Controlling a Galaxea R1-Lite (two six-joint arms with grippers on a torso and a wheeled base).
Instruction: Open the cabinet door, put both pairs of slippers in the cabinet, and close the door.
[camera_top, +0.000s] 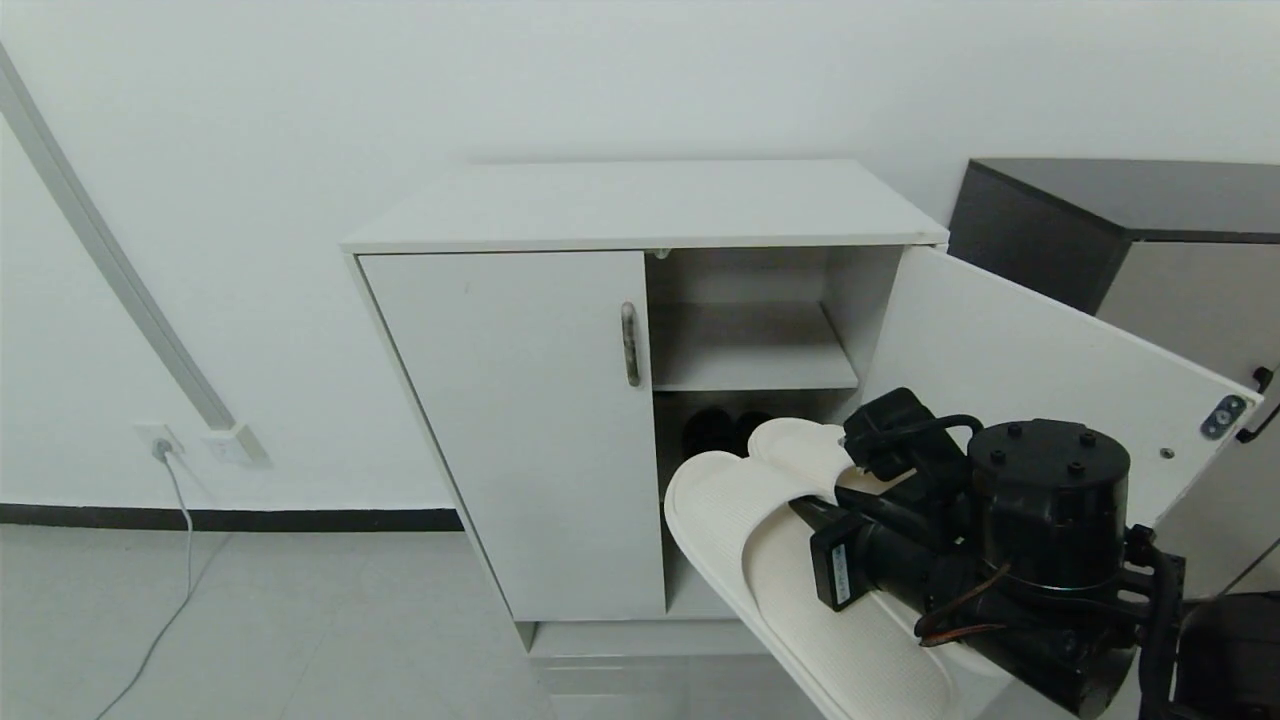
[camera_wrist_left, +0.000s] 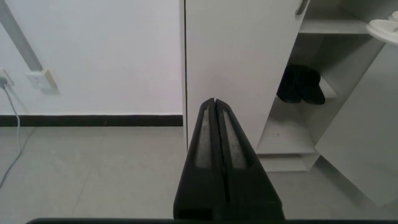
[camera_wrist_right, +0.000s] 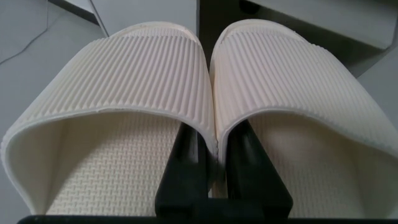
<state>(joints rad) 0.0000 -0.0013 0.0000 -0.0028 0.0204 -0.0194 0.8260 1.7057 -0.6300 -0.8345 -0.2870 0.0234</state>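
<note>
- You have the cabinet (camera_top: 640, 205) with its right door (camera_top: 1010, 370) swung wide open to the right. The left door (camera_top: 510, 430) is closed. I judge the opening step done.
- The white slippers (camera_top: 730, 510) are in the air just in front of the open right half, toes pointing at the cabinet. As far as I can tell they have not yet gone past its front edge. This pair has yet to go in.
- The dark slippers (camera_top: 712, 432) already sit side by side inside, at the front of the compartment under the upper shelf (camera_top: 750, 345). So one pair looks stowed.
- Your right end effector (camera_wrist_right: 211, 149) is clamped on the white slippers. Its fingers pinch the two inner walls together so both come along as one.
- Your left end effector (camera_wrist_left: 214, 118) has its fingers pressed together with nothing between them. It is on the near left, well apart from the cabinet.
- Left for you, by my reading: set the white pair inside, let go, back out, then close the right door.
</note>
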